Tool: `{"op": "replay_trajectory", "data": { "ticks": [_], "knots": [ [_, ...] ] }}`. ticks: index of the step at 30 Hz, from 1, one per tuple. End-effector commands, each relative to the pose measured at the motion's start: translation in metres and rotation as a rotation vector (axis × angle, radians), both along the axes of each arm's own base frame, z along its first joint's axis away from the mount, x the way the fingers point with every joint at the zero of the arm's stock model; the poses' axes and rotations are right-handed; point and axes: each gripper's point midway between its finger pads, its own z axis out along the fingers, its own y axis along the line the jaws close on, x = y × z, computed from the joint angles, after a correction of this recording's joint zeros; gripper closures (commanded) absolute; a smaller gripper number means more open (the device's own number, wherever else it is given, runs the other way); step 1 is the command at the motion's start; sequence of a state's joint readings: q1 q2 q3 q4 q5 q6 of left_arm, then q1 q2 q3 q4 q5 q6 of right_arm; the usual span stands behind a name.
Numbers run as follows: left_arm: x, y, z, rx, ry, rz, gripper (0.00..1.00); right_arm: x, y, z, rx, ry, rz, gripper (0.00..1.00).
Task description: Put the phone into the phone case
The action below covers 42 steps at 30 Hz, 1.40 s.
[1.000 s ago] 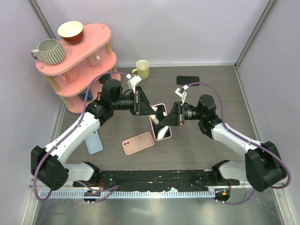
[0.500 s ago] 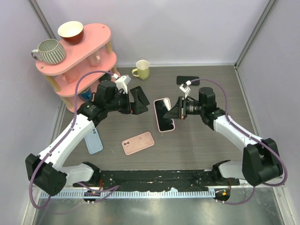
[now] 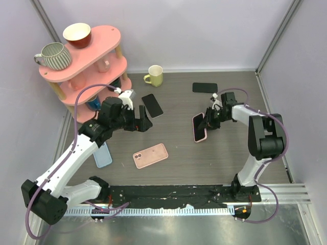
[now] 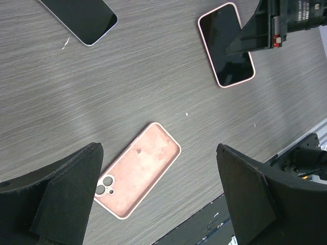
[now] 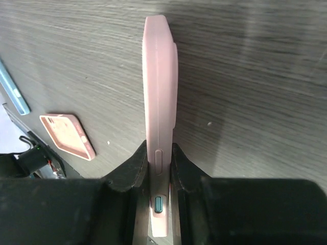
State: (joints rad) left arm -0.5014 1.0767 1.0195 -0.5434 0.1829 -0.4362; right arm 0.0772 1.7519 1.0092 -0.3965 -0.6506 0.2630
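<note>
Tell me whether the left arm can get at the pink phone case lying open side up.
Probably yes: the open left gripper hangs over the pink phone case, with nothing lying between them.

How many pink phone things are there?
2. One pink-cased phone is tilted screen up, pinched by the right gripper. One pink case lies open side up near the table's front middle. None looks hidden.
</note>
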Motion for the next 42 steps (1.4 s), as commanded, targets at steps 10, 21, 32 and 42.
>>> {"op": "replay_trajectory", "data": {
  "ticks": [10, 21, 32, 42],
  "knots": [
    [0.003, -0.001, 0.003, -0.008, -0.013, -0.004, 0.04, 0.017, -0.047, -0.022, -0.305, 0.074, -0.026, 0.71],
    [0.004, 0.000, -0.004, 0.007, 0.003, 0.006, 0.04, 0.020, -0.066, -0.036, -0.395, 0.077, -0.217, 0.67],
    [0.007, -0.001, -0.011, 0.015, 0.027, 0.015, 0.05, 0.019, -0.078, -0.048, -0.440, 0.089, -0.225, 0.59],
    [0.008, 0.010, -0.029, 0.051, 0.104, 0.108, 0.05, 0.020, -0.092, -0.029, -0.499, 0.076, -0.239, 0.44]
  ]
}}
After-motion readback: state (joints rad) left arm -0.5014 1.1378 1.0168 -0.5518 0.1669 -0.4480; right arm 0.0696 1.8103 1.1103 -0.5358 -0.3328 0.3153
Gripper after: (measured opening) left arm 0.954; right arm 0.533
